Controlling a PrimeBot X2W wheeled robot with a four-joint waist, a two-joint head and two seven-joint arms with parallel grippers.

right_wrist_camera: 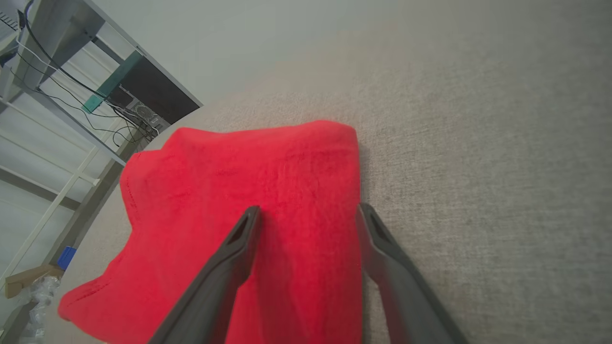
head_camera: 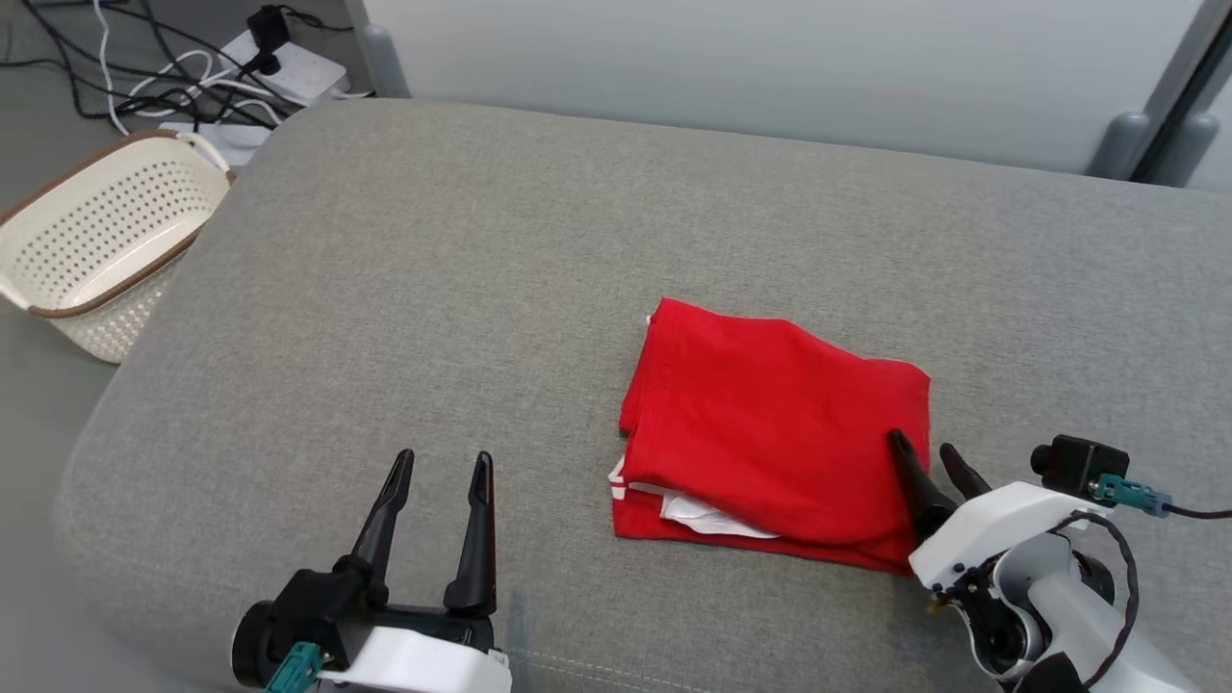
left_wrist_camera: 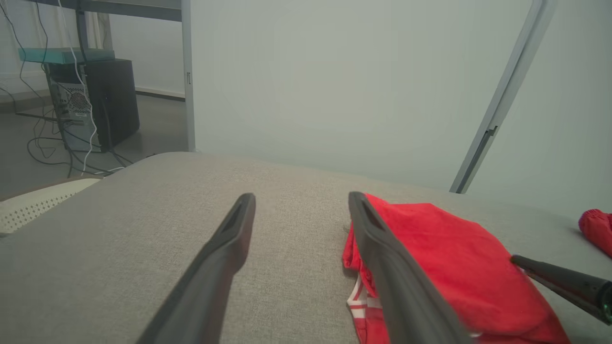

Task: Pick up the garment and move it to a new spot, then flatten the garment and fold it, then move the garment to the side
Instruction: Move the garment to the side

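A folded red garment (head_camera: 770,433) with white trim at its near left corner lies on the grey cushioned surface (head_camera: 433,318), right of centre. My right gripper (head_camera: 919,452) is open at the garment's near right corner, one finger over the red cloth (right_wrist_camera: 267,191) and the other along its right edge; its jaws hold nothing. The left gripper (head_camera: 443,462) stands open above bare cushion to the left of the garment (left_wrist_camera: 444,258), apart from it. In the left wrist view a dark finger of the right gripper (left_wrist_camera: 559,282) reaches in from the right.
A cream perforated basket (head_camera: 101,245) with a brown rim sits off the cushion's far left corner. Cables and a power strip (head_camera: 279,63) lie on the floor behind it. A small red item (left_wrist_camera: 597,229) shows at the far right of the left wrist view.
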